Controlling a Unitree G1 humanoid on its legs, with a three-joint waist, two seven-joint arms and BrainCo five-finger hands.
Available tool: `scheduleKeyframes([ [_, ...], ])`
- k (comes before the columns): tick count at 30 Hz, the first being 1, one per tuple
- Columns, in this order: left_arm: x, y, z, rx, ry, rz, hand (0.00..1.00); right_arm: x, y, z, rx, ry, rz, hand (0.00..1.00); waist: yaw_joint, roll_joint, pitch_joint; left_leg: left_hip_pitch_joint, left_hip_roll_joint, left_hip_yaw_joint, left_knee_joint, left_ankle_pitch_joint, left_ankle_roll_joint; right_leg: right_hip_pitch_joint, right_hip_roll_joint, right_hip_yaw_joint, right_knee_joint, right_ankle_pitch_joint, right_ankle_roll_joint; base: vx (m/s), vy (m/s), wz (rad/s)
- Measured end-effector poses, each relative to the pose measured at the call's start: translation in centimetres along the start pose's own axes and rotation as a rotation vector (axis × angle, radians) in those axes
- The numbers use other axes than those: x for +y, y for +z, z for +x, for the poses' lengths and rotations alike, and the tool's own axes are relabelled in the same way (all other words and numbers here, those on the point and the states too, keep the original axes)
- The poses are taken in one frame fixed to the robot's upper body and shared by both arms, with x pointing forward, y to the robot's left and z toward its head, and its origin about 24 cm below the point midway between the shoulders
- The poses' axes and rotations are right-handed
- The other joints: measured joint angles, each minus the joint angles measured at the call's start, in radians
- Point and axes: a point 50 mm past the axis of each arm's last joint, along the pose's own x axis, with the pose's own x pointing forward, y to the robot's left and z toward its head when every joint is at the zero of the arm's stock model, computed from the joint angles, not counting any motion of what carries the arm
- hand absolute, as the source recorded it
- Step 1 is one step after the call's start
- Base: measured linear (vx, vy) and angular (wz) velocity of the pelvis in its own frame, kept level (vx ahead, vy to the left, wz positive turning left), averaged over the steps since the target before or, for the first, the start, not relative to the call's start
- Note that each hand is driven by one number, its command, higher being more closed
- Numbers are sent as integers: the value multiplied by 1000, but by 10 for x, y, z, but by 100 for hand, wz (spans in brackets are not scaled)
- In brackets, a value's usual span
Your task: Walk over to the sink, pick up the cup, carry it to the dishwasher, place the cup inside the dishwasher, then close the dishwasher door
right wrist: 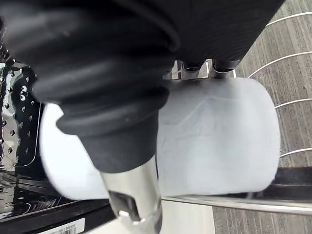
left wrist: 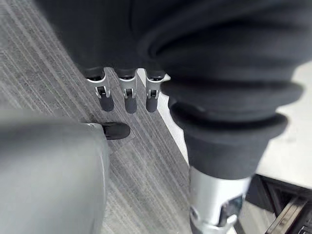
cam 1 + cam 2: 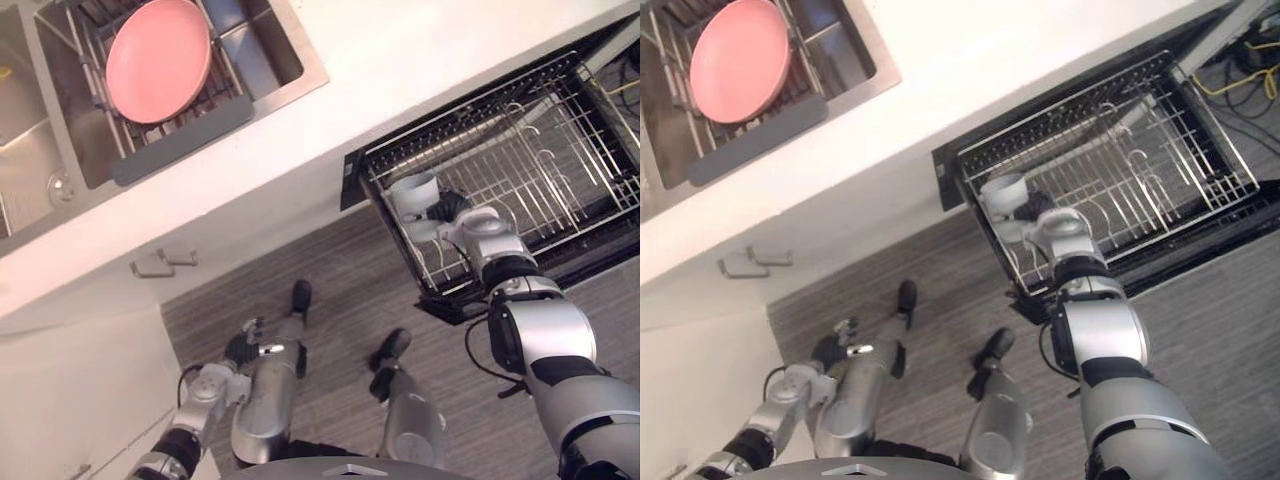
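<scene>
Robot hand (image 3: pixel 452 209) round cup (image 3: pixel 412 190) above rack (image 3: pixel 546 150)

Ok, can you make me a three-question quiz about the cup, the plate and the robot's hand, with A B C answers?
1. Where is the cup?
A) on a chair
B) at the pulled-out dishwasher rack
C) on a shelf

2. What colour is the plate in the sink?
A) green
B) blue
C) pink

3. What is the right robot hand doing?
A) holding the cup
B) hanging empty
C) waving

Answers:
1 B, the cup is at the rack's left end.
2 C, the plate is plainly pink.
3 A, its fingers curl round the cup.
</scene>
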Motion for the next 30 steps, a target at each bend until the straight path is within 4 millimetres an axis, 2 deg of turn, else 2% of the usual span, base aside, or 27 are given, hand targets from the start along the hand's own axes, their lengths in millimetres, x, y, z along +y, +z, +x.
scheduleKeyframes([
  [4,1,-1,0,-3,3,-48,0,-3,-2,0,12,-22,40,0,-3,3,1,-1,-9,-25,0,4,2,-4,-21,-23,53,-39,2,23,-81,21],
  [6,2,-2,0,-4,4,-71,0,-5,-1,-1,7,-33,59,0,8,3,1,-4,-10,-27,0,6,-1,-18,-29,-23,84,-61,1,14,-79,8],
  [11,10,-1,-1,-7,27,-135,0,-5,0,-1,-8,-33,101,0,7,3,1,-7,-7,-36,1,10,-7,-30,-34,-26,121,-88,-3,7,-108,4],
  [17,16,-1,-5,-22,62,-193,0,-6,13,-10,-186,-52,223,0,-2,-2,4,73,1,-36,-32,12,-12,39,-22,-25,102,-93,-5,-26,-78,-1],
  [20,25,-12,-15,-2,109,-225,0,-3,15,-23,-305,-29,293,0,-18,-22,-4,112,8,-23,-55,11,-14,73,-10,-21,72,-96,-5,-19,-58,-7],
  [22,32,-28,-26,39,156,-250,0,6,3,-34,-367,-12,403,0,-35,-57,-30,115,16,-16,-55,5,-17,85,3,-19,45,-86,-1,29,-66,-10],
  [24,38,-53,-43,123,219,-276,0,27,-27,-54,-399,9,502,0,-52,-115,-75,147,22,7,-55,-8,-23,128,25,-6,-8,-63,6,104,-90,-22],
  [26,44,-68,-55,168,270,-307,0,43,-45,-72,-419,19,542,0,-65,-146,-123,174,23,21,-55,-23,-28,165,40,3,-56,-49,9,160,-95,-23],
  [28,49,-81,-64,208,316,-337,0,54,-56,-86,-442,24,590,0,-79,-162,-158,215,25,40,-55,-37,-29,212,49,16,-92,-39,12,109,-66,-28],
  [30,45,-99,-78,248,365,-391,0,61,-63,-102,-495,47,599,0,-85,-160,-206,264,28,60,-56,-59,-31,255,56,38,-120,-33,15,48,-36,-30],
])
